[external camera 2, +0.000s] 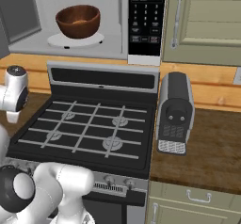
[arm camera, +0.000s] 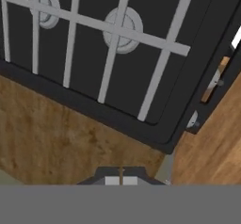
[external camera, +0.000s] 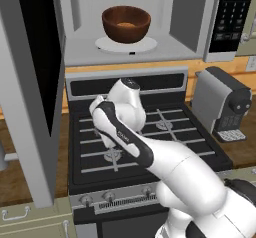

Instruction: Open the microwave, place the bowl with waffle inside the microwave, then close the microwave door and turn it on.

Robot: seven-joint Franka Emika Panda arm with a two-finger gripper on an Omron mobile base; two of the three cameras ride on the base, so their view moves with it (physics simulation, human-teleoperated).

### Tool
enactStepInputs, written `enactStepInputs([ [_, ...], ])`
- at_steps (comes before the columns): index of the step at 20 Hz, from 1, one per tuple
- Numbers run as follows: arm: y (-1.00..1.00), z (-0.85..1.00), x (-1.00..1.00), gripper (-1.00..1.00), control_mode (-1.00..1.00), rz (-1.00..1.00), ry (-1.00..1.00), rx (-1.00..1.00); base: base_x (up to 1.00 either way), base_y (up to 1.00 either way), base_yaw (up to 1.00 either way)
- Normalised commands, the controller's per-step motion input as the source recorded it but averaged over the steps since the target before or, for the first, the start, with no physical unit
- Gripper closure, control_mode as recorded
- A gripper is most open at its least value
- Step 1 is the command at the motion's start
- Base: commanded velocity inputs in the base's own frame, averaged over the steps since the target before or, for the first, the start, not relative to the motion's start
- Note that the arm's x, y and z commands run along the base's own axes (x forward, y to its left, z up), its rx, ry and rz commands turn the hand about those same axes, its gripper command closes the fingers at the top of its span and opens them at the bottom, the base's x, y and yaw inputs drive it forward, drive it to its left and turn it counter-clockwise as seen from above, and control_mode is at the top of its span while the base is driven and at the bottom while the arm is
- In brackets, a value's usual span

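The microwave [external camera: 80, 52] stands open above the stove. Its door [external camera: 30, 82] is swung out wide to the left, black glass facing inward. The dark wooden bowl [external camera: 126, 24] [external camera 2: 78, 20] sits on the white turntable plate [external camera: 147, 44] inside the cavity. A golden patch of waffle [external camera 2: 81, 21] shows low inside the bowl. The black button panel [external camera 2: 146, 16] is at the microwave's right. My gripper [arm camera: 121, 180] is shut on nothing, its tips touching. It points down at the stove's edge and the wooden counter, well below and in front of the bowl.
The black gas stove [external camera: 165, 132] with grey grates lies under my arm. A grey coffee machine [external camera: 225, 104] [external camera 2: 175, 110] stands on the wooden counter [external camera 2: 207, 143] to the right. A beige cabinet door [external camera 2: 207, 20] hangs right of the microwave.
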Motion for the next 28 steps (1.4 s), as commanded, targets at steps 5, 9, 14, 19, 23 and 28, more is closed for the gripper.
enactStepInputs([
  [5,0.30,-0.44,0.07,1.00,-1.00,0.04,0.14,-0.20,0.00,0.00,0.00],
  [9,0.23,-0.03,0.00,1.00,-1.00,0.02,0.00,-0.13,0.00,0.00,0.00],
  [14,0.07,-0.01,-0.01,1.00,-1.00,0.01,-0.21,-0.24,0.00,0.00,0.00],
  [19,0.00,0.00,0.00,1.00,-1.00,0.00,-0.45,-0.35,0.00,0.00,0.00],
  [23,0.00,0.00,0.00,1.00,-1.00,0.00,-0.37,-0.34,0.00,0.00,0.00],
  [28,0.03,0.08,0.00,1.00,-1.00,0.00,-0.18,-0.36,0.00,0.00,0.00],
])
